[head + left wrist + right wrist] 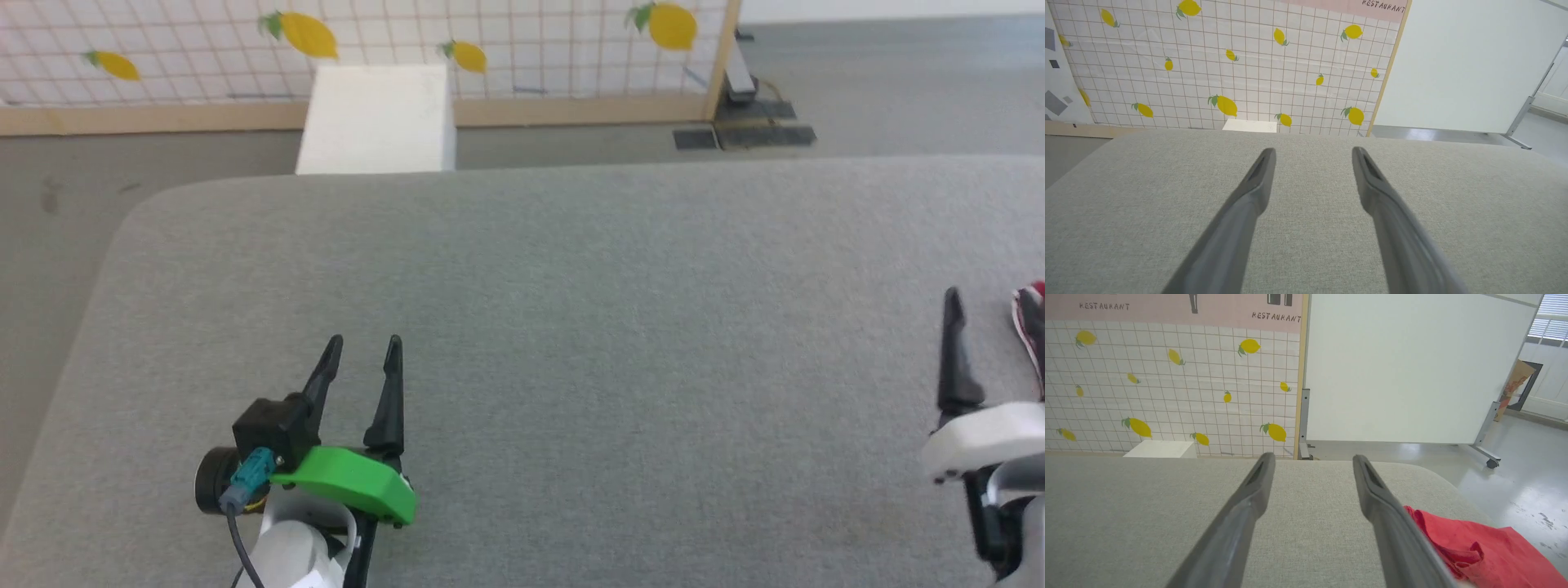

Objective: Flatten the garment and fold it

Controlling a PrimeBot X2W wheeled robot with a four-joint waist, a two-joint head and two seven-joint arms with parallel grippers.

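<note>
While both arms hover low over the grey fabric-covered table with rounded corners (571, 327), the red jersey garment with red-and-white striped trim (1474, 547) lies bunched at the table's three o'clock edge. It sits at about four o'clock from the right gripper (1313, 459), whose two long dark fingers stand well spread with nothing between them. Whether the nearer finger brushes the cloth I cannot tell. Over at seven o'clock on the table, the left gripper with its green plastic bracket (364, 345) is likewise spread wide and holds nothing, with bare fabric beneath it. Beyond the far edge, at eleven o'clock, stands a plain white box (375, 118) against a white grid-patterned panel printed with yellow lemons (204, 49).
</note>
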